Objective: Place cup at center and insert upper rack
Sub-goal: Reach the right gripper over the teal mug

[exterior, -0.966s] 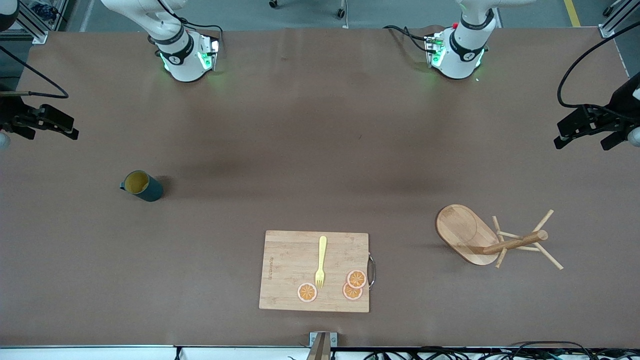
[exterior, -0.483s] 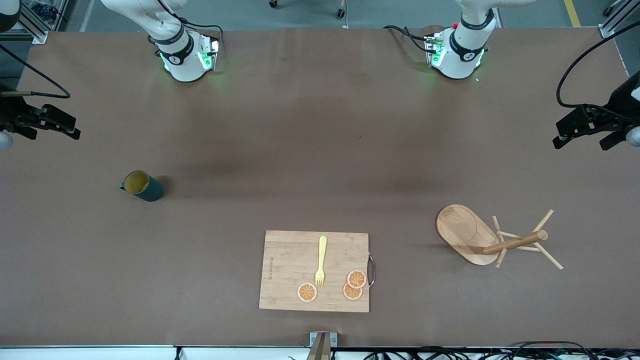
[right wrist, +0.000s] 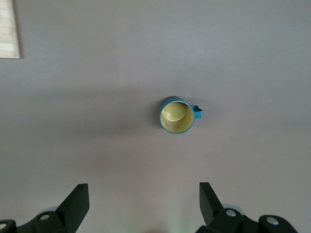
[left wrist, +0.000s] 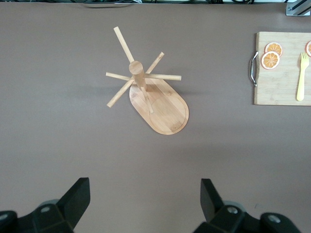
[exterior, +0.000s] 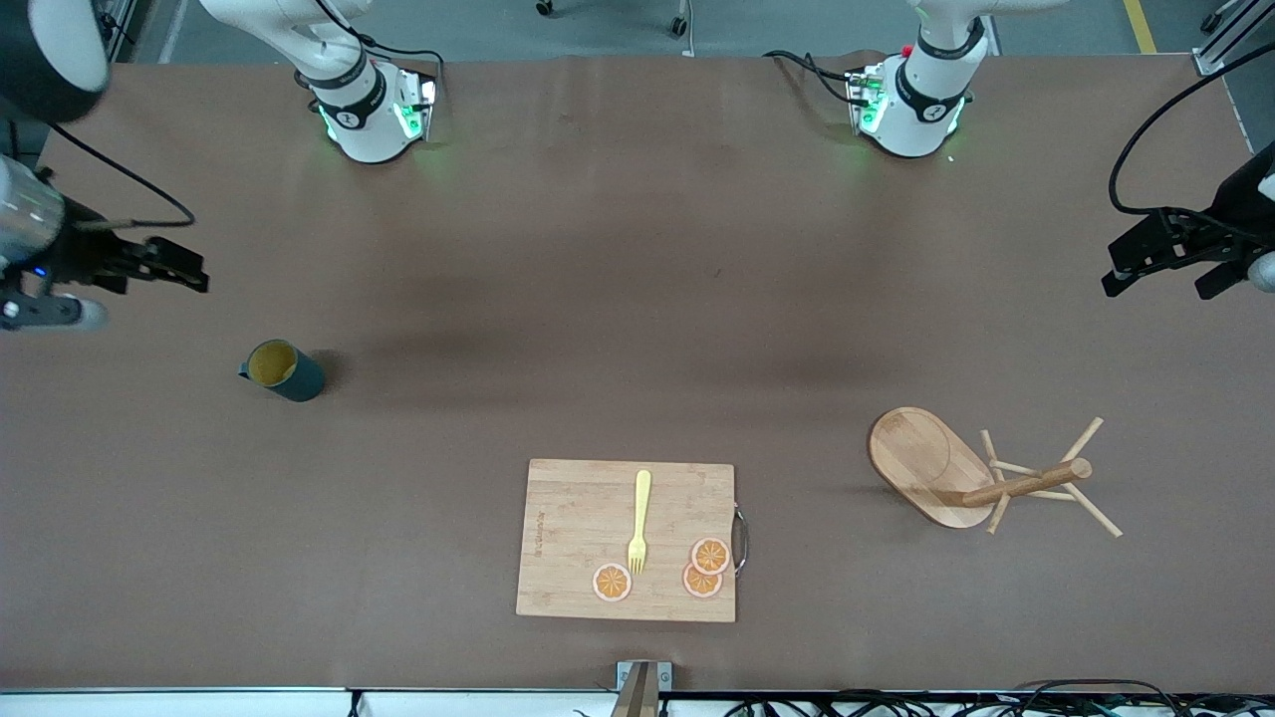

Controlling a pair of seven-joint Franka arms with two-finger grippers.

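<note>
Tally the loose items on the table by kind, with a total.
Cup: 1
Mug tree (upper rack): 1
Cutting board: 1
Fork: 1
Orange slices: 3
Total: 7
Left gripper and right gripper are open, holding nothing.

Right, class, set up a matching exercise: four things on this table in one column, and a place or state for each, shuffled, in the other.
1. small dark teal mug
2. light wooden mug tree
3. yellow plastic fork
4. right pincer

A. lies on the rectangular bamboo cutting board
B. open, empty, in the air
C. toward the left arm's end of the table
D. upright, toward the right arm's end

Pairs: 1-D, 2-C, 3-A, 4-B
</note>
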